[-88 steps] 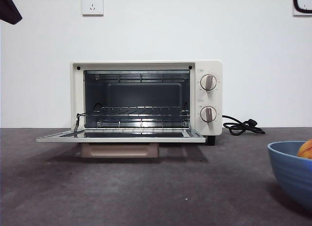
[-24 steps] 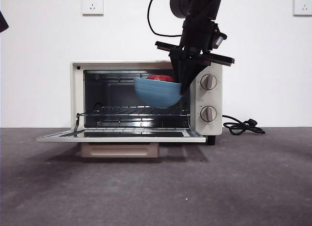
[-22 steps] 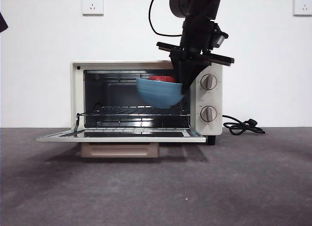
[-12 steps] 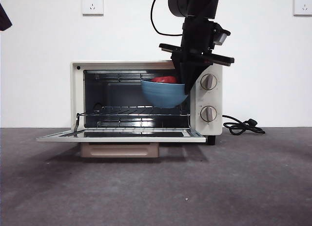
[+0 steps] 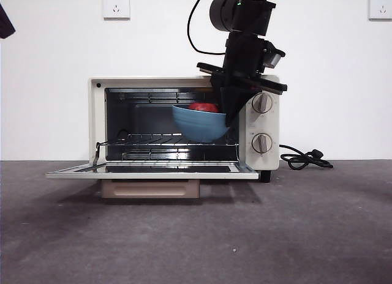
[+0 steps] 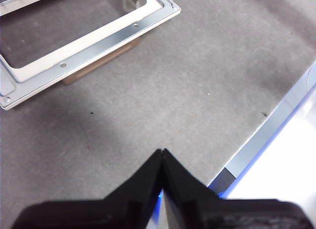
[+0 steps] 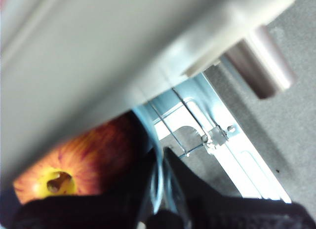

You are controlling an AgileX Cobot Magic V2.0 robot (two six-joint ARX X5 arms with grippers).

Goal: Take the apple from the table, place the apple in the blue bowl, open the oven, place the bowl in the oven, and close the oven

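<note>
The cream oven [image 5: 98, 122] stands open, its door [image 5: 147, 171] folded flat toward the front. My right gripper [image 5: 227, 114] comes down from above at the right side of the oven's opening and is shut on the rim of the blue bowl [image 5: 197, 126]. The bowl hangs tilted just above the wire rack [image 5: 153, 139] with the red apple [image 5: 203, 107] in it. The right wrist view shows the apple [image 7: 84, 157] close up, the right gripper [image 7: 161, 159] pinching the bowl's rim, and the oven wall [image 7: 123, 51] very near. My left gripper [image 6: 162, 155] is shut and holds nothing, above the table [image 6: 197, 81].
A black cord [image 5: 304, 159] lies on the table right of the oven. The beige handle [image 5: 150, 188] shows under the lowered door. Two knobs [image 5: 262, 103] sit beside my right arm. The table's metal edge [image 6: 266, 130] runs near my left gripper.
The right gripper has carried the bowl with the apple a little lower and deeper into the oven's opening, and the arm now leans more. The left arm stays put.
</note>
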